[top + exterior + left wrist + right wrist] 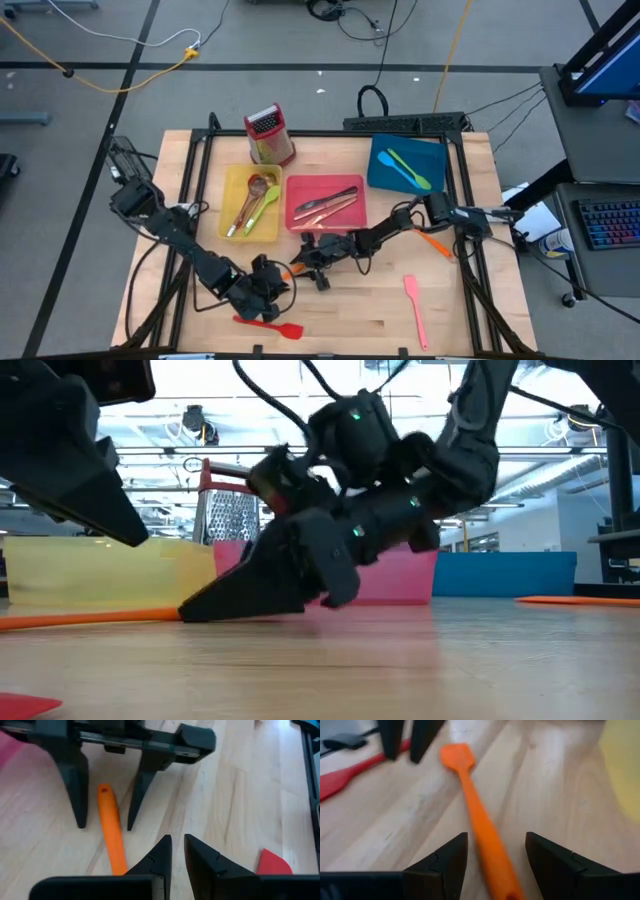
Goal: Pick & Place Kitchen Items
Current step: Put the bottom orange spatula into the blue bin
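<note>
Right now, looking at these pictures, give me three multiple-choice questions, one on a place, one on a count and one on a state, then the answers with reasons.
1. Where does the grater stand?
A. behind the yellow tray
B. inside the blue tray
C. at the table's front edge

2. How many utensils lie in the blue tray?
A. none
B. two
C. four

3. How is the right gripper set on the orange spatula?
A. open, fingers either side of the handle
C. shut on the blade
B. far away from it

Answers:
1 A, the high view shows it at the table's back, just behind that tray.
2 B, the high view shows two crossed pieces there.
3 A, the right wrist view shows the handle passing between spread fingers, and the left wrist view shows the same.
</note>
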Available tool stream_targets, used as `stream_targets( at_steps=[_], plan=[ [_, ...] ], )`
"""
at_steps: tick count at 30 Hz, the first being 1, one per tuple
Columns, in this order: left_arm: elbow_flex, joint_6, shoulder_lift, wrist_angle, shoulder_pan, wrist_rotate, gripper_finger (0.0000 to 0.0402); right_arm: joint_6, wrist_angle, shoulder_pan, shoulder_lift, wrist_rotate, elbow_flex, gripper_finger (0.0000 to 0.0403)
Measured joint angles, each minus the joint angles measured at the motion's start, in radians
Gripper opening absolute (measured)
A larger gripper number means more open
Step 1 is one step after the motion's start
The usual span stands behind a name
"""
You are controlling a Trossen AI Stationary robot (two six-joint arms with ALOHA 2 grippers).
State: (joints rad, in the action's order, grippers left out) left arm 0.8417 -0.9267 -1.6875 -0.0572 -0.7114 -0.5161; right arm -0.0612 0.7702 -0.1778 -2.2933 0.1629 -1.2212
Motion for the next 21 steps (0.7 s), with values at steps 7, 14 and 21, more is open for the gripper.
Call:
stream_targets(
  at_steps=[7,14,21],
  plan=[
    [0.0,-0.019,0.0,-0.001,-0.026,-0.008,0.0051,-0.007,-0.081,0.027,-0.011,0.057,-0.018,0.0194],
    [0.0,-0.062,0.0,-0.001,-0.036,-0.009,0.0051,-0.096,-0.158,0.018,-0.008,0.066,-0.018,0.0118],
    [0.0,-0.202,0.0,-0.035,-0.037,0.0,0.0051,-0.108,-0.165,-0.001,-0.008,0.043,-0.016,0.005]
  ],
)
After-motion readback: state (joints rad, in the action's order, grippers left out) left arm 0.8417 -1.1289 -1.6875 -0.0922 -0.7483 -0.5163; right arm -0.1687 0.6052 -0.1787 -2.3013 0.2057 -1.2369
